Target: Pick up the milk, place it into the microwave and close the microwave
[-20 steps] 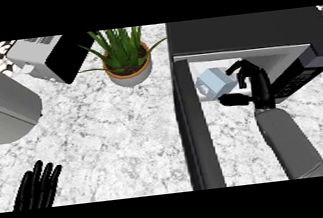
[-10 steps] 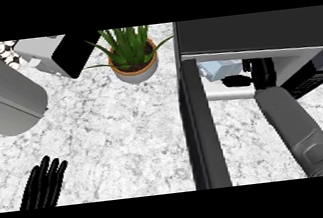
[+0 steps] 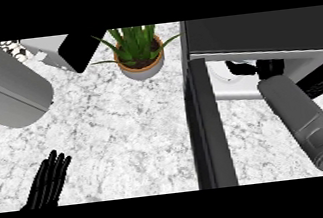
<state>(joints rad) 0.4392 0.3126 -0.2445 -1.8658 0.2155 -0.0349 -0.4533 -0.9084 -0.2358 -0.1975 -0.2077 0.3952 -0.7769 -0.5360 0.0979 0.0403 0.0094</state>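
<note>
**A:** Where is the small pale milk carton [image 3: 239, 72] sitting?

**B:** It is showing as a pale patch inside the light cavity of the boxy black microwave [image 3: 260, 32], at about 2 o'clock in the head view. The microwave's top edge is covering part of it.

**A:** And the black right hand [image 3: 269, 67]?

**B:** It is sitting in the same cavity, at the end of the grey right forearm [image 3: 303, 120] that is coming in from 5 o'clock. The carton is lying at the hand's 9 o'clock, right against it.

**A:** Is the hand clasping it?

**B:** I cannot tell. The top edge is hiding most of the hand, so whether it is spread or pinching the carton is not showing.

**A:** How is the door standing?

**B:** The dark microwave door [image 3: 209, 125] is hanging wide open, running edge-on from the cavity's left side toward 6 o'clock.

**A:** What about the other hand?

**B:** The black left hand [image 3: 48, 182] is resting at 7 o'clock with its fingers straight and slightly fanned. It is touching nothing and is well apart from the microwave.

**A:** Anything else?

**B:** A green leafy plant in a terracotta pot [image 3: 140, 58] is standing at 12 o'clock on the white-grey marbled counter [image 3: 122, 125], just left of the microwave.
</note>
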